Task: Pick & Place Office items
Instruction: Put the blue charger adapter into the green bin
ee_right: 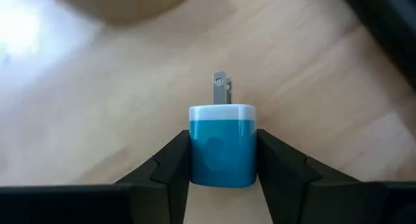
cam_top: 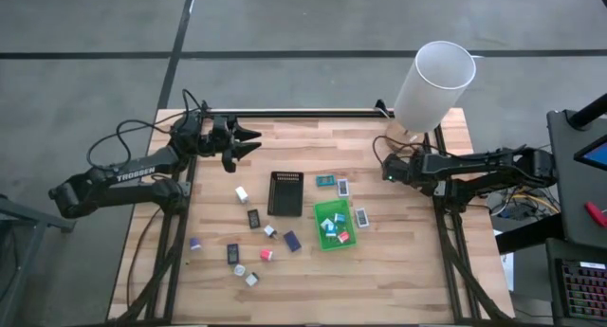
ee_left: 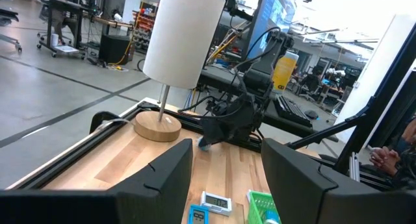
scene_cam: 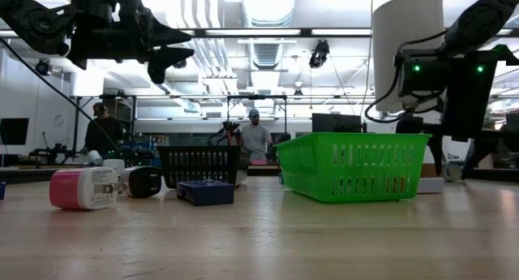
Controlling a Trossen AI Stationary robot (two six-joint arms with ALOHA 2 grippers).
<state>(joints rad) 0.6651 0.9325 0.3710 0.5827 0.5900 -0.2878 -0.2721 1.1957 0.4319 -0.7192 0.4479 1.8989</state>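
Near the lamp [cam_top: 432, 81], right hand [ee_right: 222, 178] clamping teal charger [ee_right: 222, 146]

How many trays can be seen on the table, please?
2. The black ribbed tray lies near the table's middle; the green tray lies just beside it toward the right arm's side, holding small items.

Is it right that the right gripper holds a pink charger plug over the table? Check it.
Wrong in colour only: the right wrist view shows the right gripper shut on a teal charger plug with a white cap, held over the table.
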